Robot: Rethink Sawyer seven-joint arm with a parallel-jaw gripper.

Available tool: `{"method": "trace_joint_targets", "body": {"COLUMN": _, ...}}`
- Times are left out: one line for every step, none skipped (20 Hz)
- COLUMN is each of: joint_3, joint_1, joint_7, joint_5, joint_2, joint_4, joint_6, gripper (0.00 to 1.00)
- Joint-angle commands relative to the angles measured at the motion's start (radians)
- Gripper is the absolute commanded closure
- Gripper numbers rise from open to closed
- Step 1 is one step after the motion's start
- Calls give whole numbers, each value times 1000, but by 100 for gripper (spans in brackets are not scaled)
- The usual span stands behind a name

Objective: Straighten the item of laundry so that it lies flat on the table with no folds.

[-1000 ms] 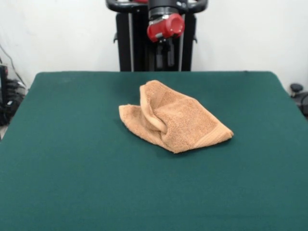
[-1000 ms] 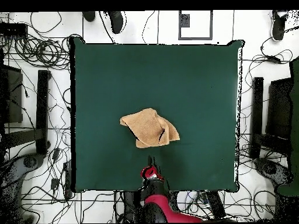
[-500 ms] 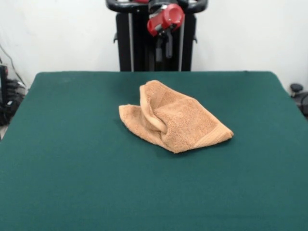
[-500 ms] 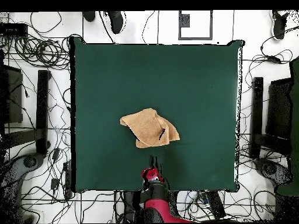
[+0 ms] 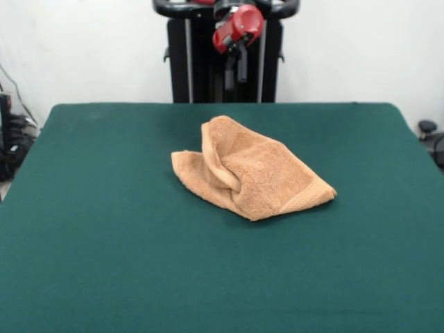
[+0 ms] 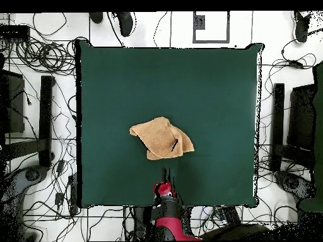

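Orange-tan terry towel sits crumpled mid-table on the dark green felt table, one flap doubled over. My red-and-black gripper hangs well apart; its fingers are open. I'd pinch the top flap's corner and peel outward, low.

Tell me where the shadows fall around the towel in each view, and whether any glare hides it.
Front view: the towel casts a soft, narrow shadow on the green table along its near edge, with no glare. Overhead view: a dark line marks a fold across the towel; even lighting, no glare.
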Motion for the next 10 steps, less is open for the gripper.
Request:
{"method": "trace_joint_targets", "body": {"joint_3": 92, "joint_1": -14, "joint_7": 243, "joint_5": -28, "joint_2": 64, "joint_4": -155, "joint_6": -81, "gripper": 0}}
{"method": "trace_joint_targets", "body": {"joint_3": 94, "joint_1": -14, "joint_7": 240, "joint_5": -25, "joint_2": 64, "joint_4": -153, "joint_6": -76, "gripper": 0}}
{"method": "trace_joint_targets", "body": {"joint_3": 96, "joint_1": -14, "joint_7": 238, "joint_5": -21, "joint_2": 61, "joint_4": -150, "joint_6": -72, "gripper": 0}}
{"method": "trace_joint_targets", "body": {"joint_3": 97, "joint_1": -14, "joint_7": 235, "joint_5": -17, "joint_2": 60, "joint_4": -148, "joint_6": -67, "gripper": 0}}
{"method": "trace_joint_targets", "body": {"joint_3": 99, "joint_1": -14, "joint_7": 234, "joint_5": -15, "joint_2": 64, "joint_4": -151, "joint_6": -59, "gripper": 0}}
{"method": "trace_joint_targets", "body": {"joint_3": 100, "joint_1": -14, "joint_7": 231, "joint_5": -13, "joint_2": 68, "joint_4": -153, "joint_6": -57, "gripper": 0}}
{"method": "trace_joint_targets", "body": {"joint_3": 100, "joint_1": -12, "joint_7": 229, "joint_5": -11, "joint_2": 82, "joint_4": -165, "joint_6": -56, "gripper": 0}}
{"method": "trace_joint_targets", "body": {"joint_3": 101, "joint_1": -11, "joint_7": 226, "joint_5": -13, "joint_2": 93, "joint_4": -177, "joint_6": -60, "gripper": 0}}
{"method": "trace_joint_targets", "body": {"joint_3": 105, "joint_1": -14, "joint_7": 225, "joint_5": -25, "joint_2": 118, "joint_4": -204, "joint_6": -58, "gripper": 0}}
{"method": "trace_joint_targets", "body": {"joint_3": 108, "joint_1": -19, "joint_7": 224, "joint_5": -34, "joint_2": 133, "joint_4": -221, "joint_6": -49, "gripper": 0}}
